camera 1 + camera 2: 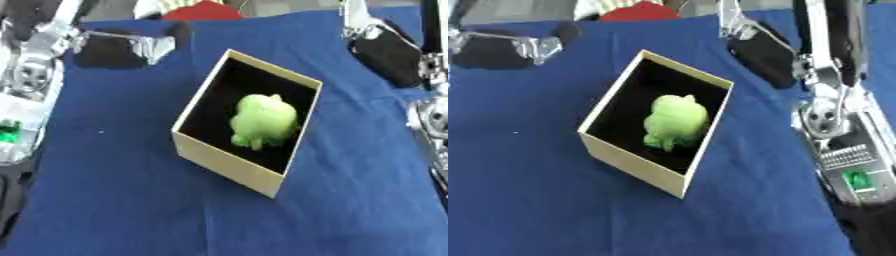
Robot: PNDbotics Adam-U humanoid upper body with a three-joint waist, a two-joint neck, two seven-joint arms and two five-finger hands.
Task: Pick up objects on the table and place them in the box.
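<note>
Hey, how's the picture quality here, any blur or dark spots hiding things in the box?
Left eye view: soft all over; the green toy shows no detail, and the box has a black inside around it. Right eye view: equally soft, with pale glare on the right arm's silver parts.

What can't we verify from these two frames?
- Green toy: blurred in both views; only a lumpy green shape in the box.
- Box floor: black and shadowed, near wall hides its front part.
- Left hand: dark blur at the top left; finger pose unreadable.
- Right hand: dark blur, same problem.
- Red thing: cut off by the top edge.
</note>
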